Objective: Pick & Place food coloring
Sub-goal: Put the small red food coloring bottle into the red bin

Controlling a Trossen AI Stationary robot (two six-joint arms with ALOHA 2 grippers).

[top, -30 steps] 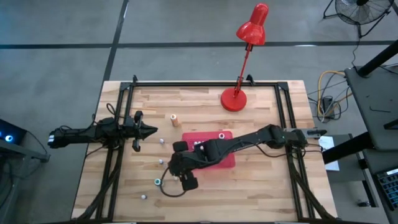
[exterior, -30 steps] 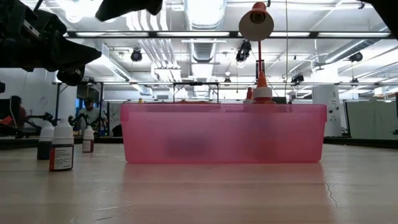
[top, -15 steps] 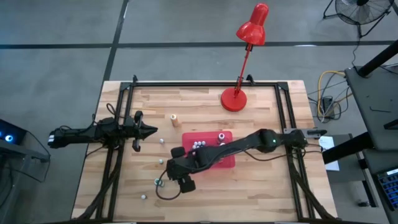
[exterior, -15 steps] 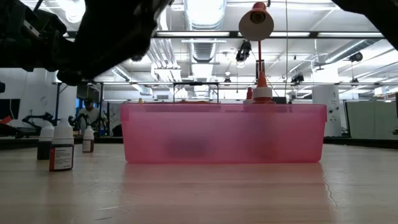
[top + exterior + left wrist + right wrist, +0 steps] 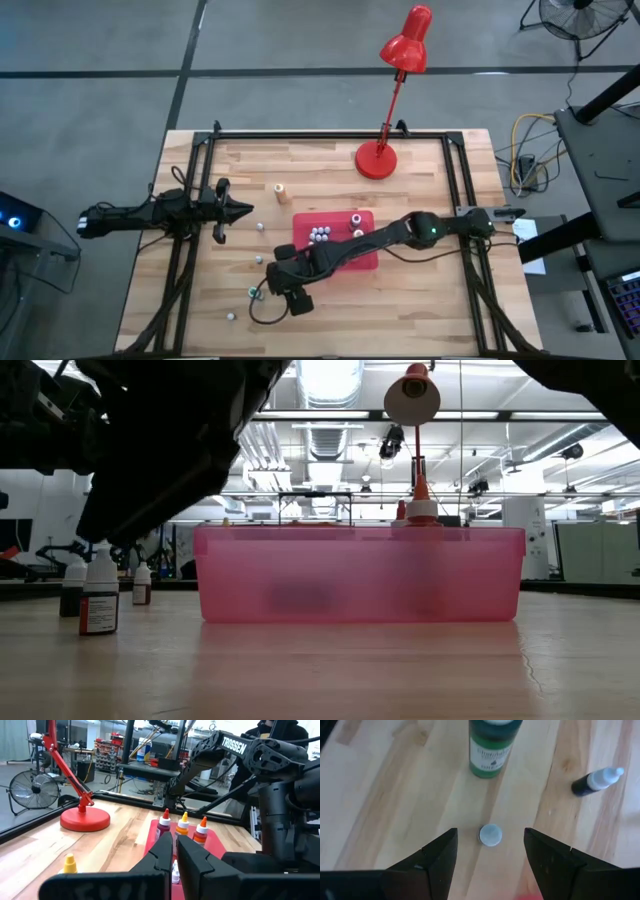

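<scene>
Most food coloring bottles sit in the red tray; others stand scattered left of it. We see the right gripper spread open over one white-capped bottle, apparently untouched. The left gripper waits clenched, empty, far left.

A pale wooden worktop framed by black rails stands on a grey concrete floor, with a floor fan at one corner and bright strip lights across the workshop ceiling.
</scene>
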